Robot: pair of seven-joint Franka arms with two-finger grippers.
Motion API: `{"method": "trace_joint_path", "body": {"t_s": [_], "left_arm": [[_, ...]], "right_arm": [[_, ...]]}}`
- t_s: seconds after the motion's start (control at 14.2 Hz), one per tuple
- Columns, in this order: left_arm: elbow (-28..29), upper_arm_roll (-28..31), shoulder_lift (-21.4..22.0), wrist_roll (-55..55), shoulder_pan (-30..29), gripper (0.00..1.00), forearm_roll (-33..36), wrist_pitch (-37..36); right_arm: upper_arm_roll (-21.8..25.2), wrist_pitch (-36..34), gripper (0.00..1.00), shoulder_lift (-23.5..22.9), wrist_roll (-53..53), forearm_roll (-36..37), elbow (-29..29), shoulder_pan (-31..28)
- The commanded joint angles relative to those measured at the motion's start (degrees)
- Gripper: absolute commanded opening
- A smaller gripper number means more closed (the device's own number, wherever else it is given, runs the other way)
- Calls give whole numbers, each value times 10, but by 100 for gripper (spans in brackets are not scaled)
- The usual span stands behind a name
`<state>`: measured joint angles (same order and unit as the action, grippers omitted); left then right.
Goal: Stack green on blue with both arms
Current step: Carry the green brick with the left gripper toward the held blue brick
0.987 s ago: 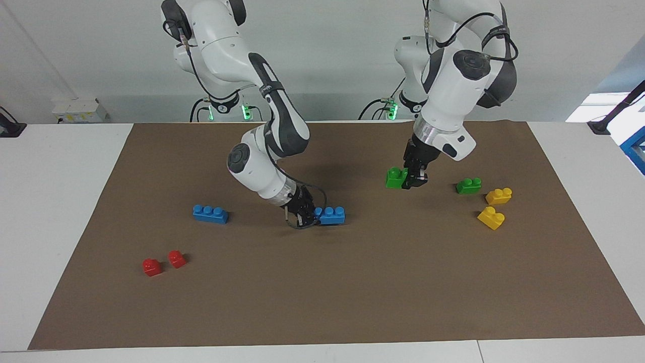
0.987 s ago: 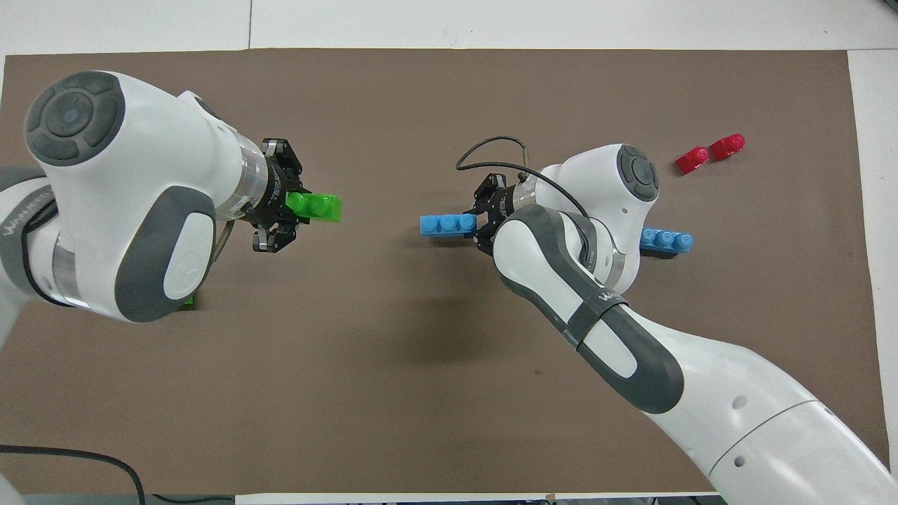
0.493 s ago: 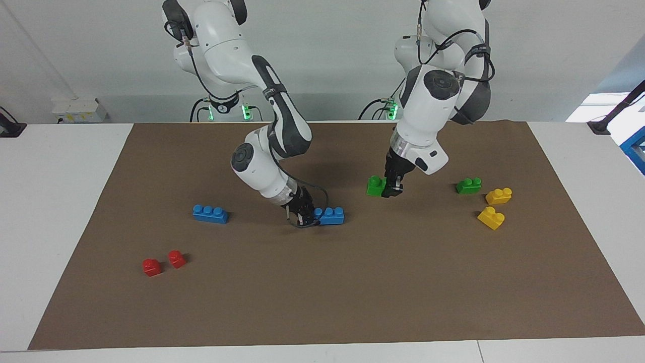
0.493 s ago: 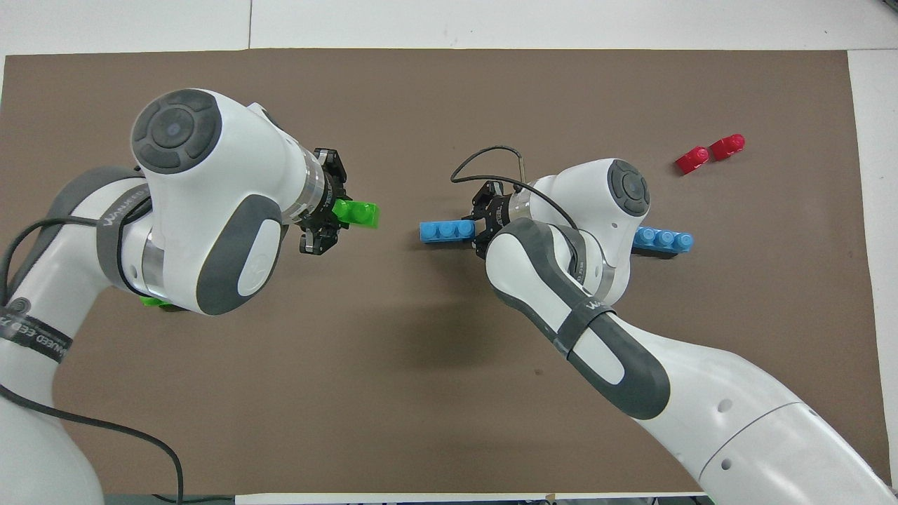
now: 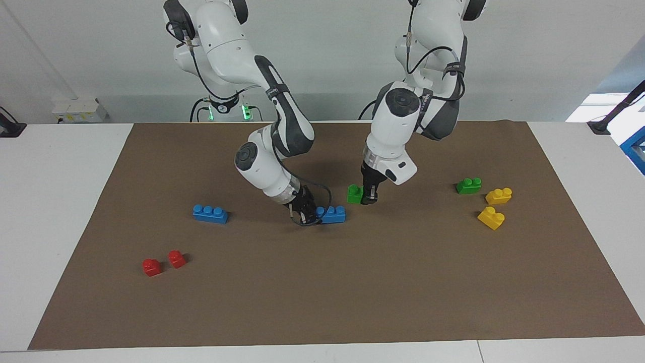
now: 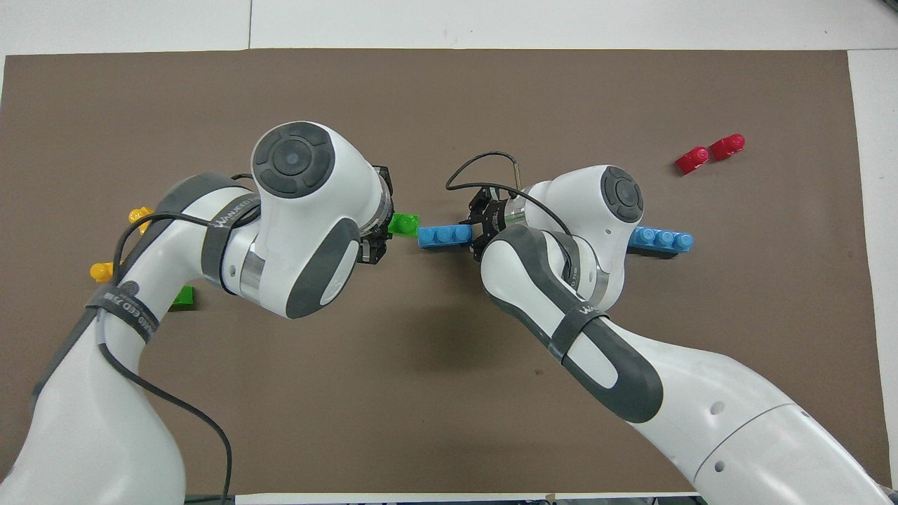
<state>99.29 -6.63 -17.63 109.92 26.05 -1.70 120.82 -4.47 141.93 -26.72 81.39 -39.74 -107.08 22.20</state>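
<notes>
STEP: we carry green to blue | left claw [image 5: 369,197] grips green brick [image 5: 355,193] over brown mat [image 5: 322,292] | right claw [image 5: 306,214] clamps blue brick [image 5: 332,214] mid-mat | NEXT: we judge green's underside must line up over blue's studs, then press down

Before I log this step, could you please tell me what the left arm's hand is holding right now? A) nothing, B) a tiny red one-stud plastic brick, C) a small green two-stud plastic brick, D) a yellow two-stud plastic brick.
C: the left hand is shut on the small green two-stud plastic brick, carried beside the long blue three-stud plastic brick that the right hand grips.
</notes>
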Motion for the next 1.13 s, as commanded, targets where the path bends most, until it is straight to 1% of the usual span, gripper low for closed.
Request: {"method": "trace_joint_path", "body": {"t_s": [0.0,0.14,0.28,0.49,0.78,1.06], "left_arm": [[-38,8,-41,33,24,0,22,4],[-34,8,-42,47,28,0,23,6],[-24,8,-42,65,32,0,25,33],[-7,8,-43,65,36,0,28,60],[-1,9,-49,66,45,0,28,64],[6,9,-54,74,49,0,36,84]], "right_arm": [[-2,16,0,8,-42,-41,-16,-1],[-2,17,0,8,-52,-53,-19,-1],[-2,17,0,8,-52,-54,-20,-1],[-2,21,0,9,-52,-54,-21,-1],[-2,30,0,8,-53,-58,-25,-1],[-2,31,0,8,-73,-107,-25,-1]]}}
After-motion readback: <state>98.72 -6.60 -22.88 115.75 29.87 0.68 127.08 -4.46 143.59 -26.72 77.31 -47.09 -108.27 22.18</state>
